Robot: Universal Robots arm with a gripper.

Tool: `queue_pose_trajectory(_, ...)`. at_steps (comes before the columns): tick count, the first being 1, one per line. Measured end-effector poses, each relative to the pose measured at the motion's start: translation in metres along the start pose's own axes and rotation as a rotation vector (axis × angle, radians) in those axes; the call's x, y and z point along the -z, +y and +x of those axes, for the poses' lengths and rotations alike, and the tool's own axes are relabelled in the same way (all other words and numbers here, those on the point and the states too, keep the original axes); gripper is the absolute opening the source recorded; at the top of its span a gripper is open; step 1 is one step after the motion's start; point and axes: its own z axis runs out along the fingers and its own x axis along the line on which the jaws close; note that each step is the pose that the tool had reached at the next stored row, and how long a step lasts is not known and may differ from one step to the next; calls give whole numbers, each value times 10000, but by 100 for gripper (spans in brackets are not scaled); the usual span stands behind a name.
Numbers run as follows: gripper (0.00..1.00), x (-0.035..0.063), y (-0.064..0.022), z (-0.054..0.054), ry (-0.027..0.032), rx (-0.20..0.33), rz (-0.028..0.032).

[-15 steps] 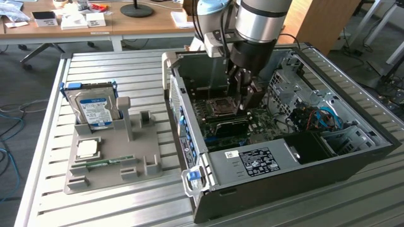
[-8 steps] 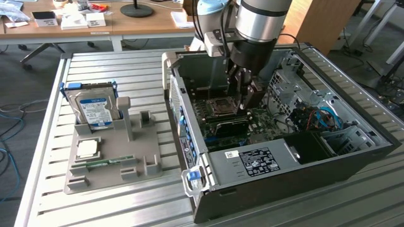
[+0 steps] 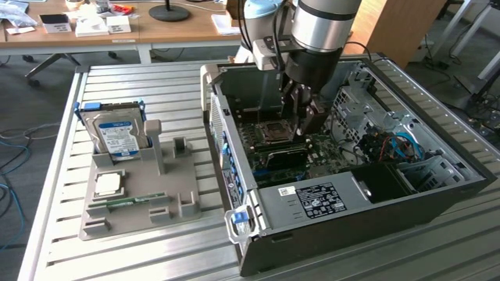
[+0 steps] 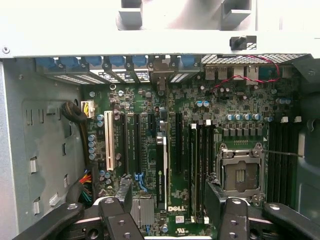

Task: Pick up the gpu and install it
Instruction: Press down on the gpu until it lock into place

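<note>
The gpu [image 4: 161, 172] stands on edge in a motherboard expansion slot inside the open computer case [image 3: 437, 193], its silver bracket meeting the row of rear slot covers. In the wrist view it is a thin dark strip running between the black slots. In the exterior view it is a dark bar [image 3: 285, 154] lying just at six o'clock of the empty CPU socket [image 3: 275, 130].

The claw [image 4: 168, 192] hangs directly over the card, released, with one black finger [image 4: 120, 200] on each side of it and clear air between both fingers and the board. In the exterior view the claw [image 3: 301, 120] reaches down into the case from the arm's grey wrist, near the socket.

The white PCI slot [image 4: 108, 140] sits several slots away from the card, and the silver-framed CPU socket [image 4: 241, 172] lies beyond the black memory slots on the card's other side. The power supply [image 3: 317, 200], with its printed label, fills the case at about five o'clock of the card, with blue cables [image 3: 406, 146] at three o'clock.

On the slatted metal counter [image 3: 140, 88], at nine o'clock of the case, a grey parts holder [image 3: 140, 216] carries a hard drive [image 3: 117, 137] with a blue label standing upright, a processor chip [image 3: 107, 185] lying flat and a narrow green memory stick [image 3: 129, 202].
</note>
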Motion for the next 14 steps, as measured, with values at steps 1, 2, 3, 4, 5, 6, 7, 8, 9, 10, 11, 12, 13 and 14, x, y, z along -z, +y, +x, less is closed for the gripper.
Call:
queue_pose_trajectory(1, 67, 0, 0, 0, 0, 0, 0)
queue_pose_trajectory(2, 61, 0, 0, 0, 0, 0, 0)
queue_pose_trajectory(3, 61, 0, 0, 0, 0, -1, 0)
queue_pose_trajectory(4, 55, 0, 0, 0, 0, 0, 0)
queue_pose_trajectory(5, 49, 0, 0, 0, 0, 0, 0)
queue_pose_trajectory(6, 49, 0, 0, 0, 0, 0, 1)
queue_pose_trajectory(7, 44, 0, 0, 0, 0, 0, 0)
queue_pose_trajectory(8, 38, 0, 0, 0, 0, 0, 0)
queue_pose_trajectory(9, 32, 0, 0, 0, 0, 0, 0)
queue_pose_trajectory(10, 32, 0, 0, 0, -1, 0, 1)
queue_pose_trajectory(11, 26, 0, 0, 0, 0, 0, 0)
queue_pose_trajectory(12, 20, 0, 0, 0, 0, 0, 0)
queue_pose_trajectory(13, 20, 0, 0, 0, 0, 0, 0)
queue_pose_trajectory(14, 14, 0, 0, 0, 0, 0, 1)
